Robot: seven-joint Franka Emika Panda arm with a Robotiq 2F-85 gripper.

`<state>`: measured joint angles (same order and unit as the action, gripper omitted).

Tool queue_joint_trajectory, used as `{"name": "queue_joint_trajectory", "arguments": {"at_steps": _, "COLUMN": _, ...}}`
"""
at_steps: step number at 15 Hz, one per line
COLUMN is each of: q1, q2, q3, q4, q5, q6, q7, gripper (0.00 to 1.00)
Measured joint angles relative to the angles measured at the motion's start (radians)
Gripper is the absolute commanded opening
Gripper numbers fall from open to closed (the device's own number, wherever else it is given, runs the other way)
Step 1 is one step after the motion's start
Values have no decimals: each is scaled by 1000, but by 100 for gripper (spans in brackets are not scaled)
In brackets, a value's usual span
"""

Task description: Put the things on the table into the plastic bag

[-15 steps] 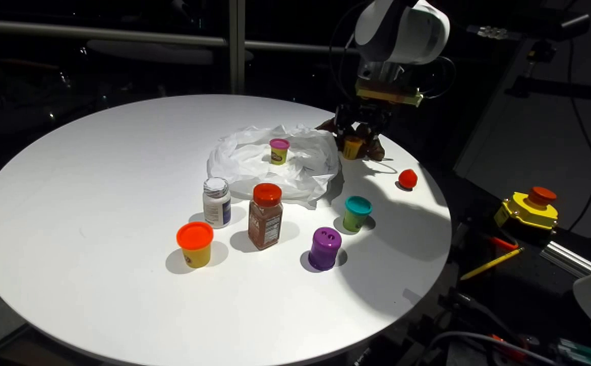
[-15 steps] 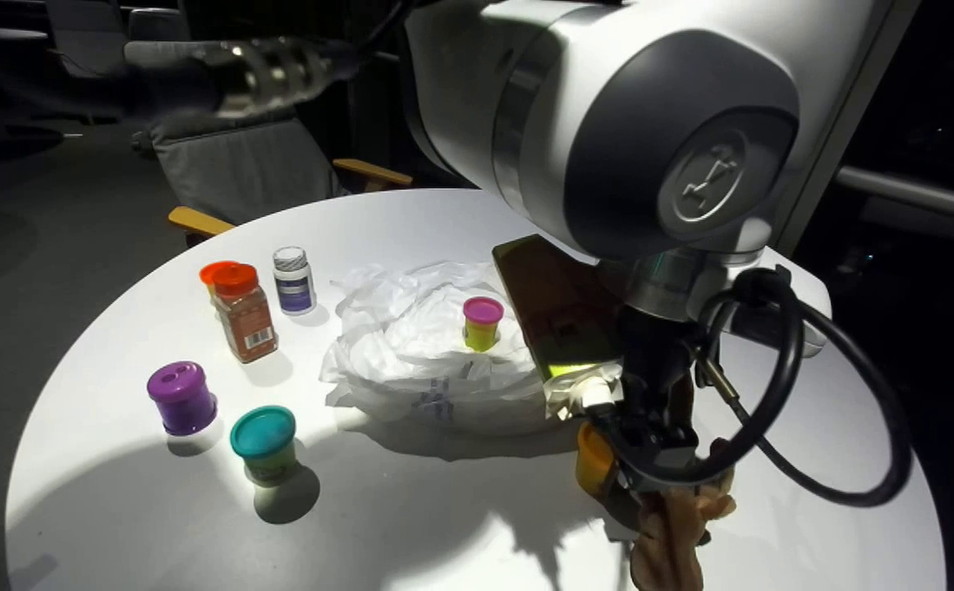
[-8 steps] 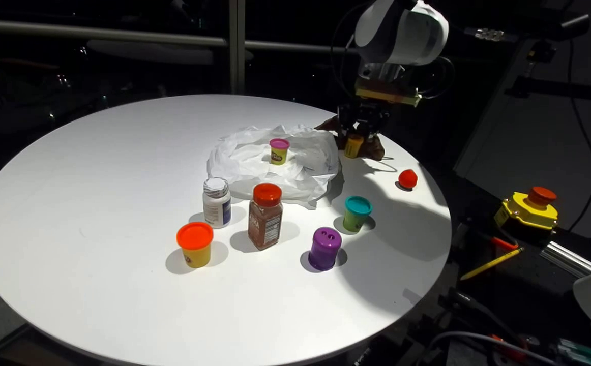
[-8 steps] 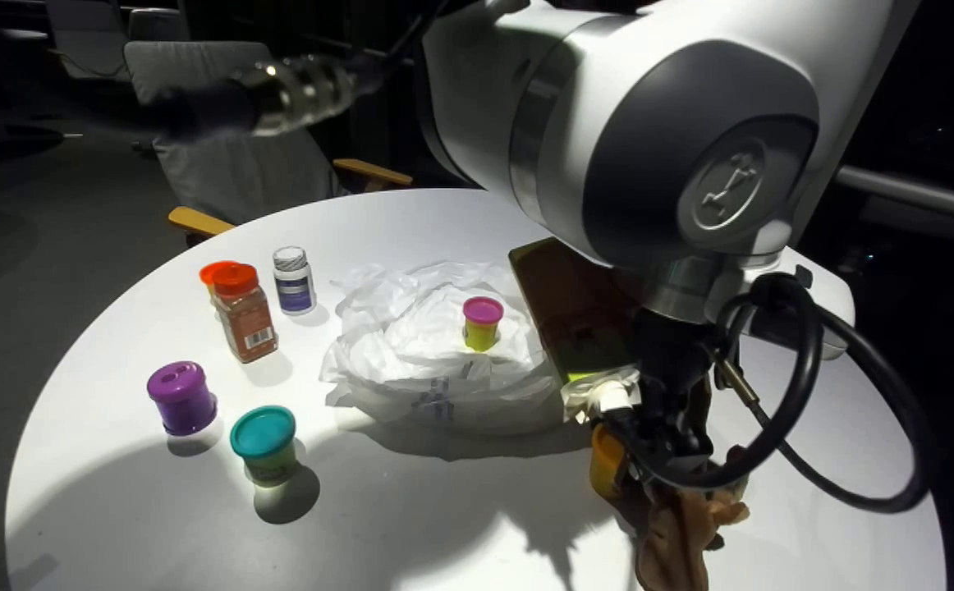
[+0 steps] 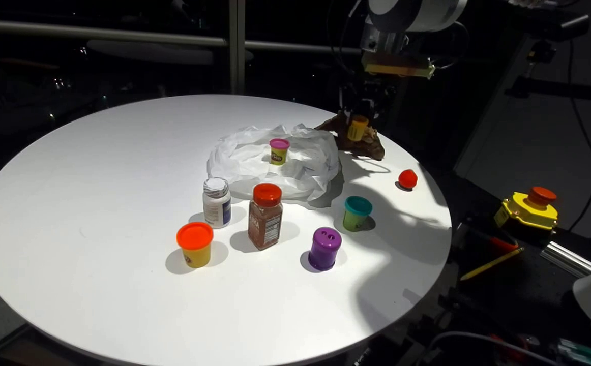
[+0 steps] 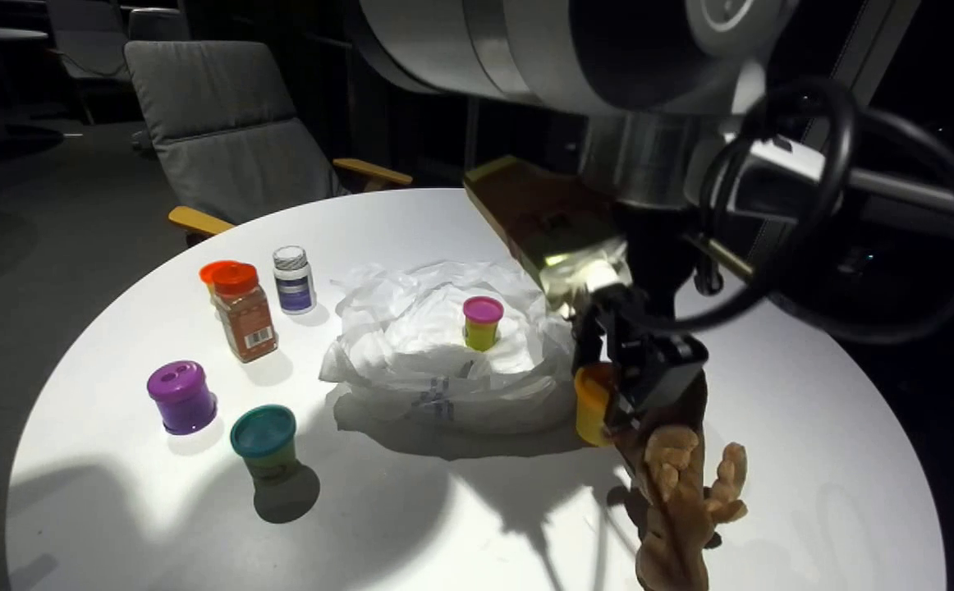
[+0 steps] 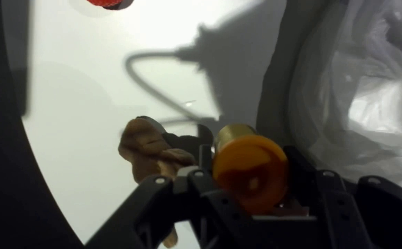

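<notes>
Orange-lidded tub (image 6: 593,408) in gripper (image 7: 249,162); near bag (image 6: 485,406).

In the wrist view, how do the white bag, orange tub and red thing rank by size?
1. White bag, partly out of view
2. Orange tub, perhaps enlarged by nearness
3. Red thing, only partly showing, so full size unsure
</notes>
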<state>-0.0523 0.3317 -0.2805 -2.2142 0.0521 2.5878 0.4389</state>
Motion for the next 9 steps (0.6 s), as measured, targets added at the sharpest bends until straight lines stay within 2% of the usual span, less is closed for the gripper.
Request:
{"name": "queue_joint_trajectory", "arguments": {"at_steps": 4, "q1": 45, "q2": -78, "q3": 56, "q4": -12, "q5": -29, "q6": 0, "q7": -1, "gripper": 29}}
{"name": "queue_joint_trajectory", "arguments": {"at_steps": 9, "q1": 80, "q2": -35, "q3": 140, "q4": -21, "q5": -30, "q6": 103, "q7": -5, "gripper": 29}}
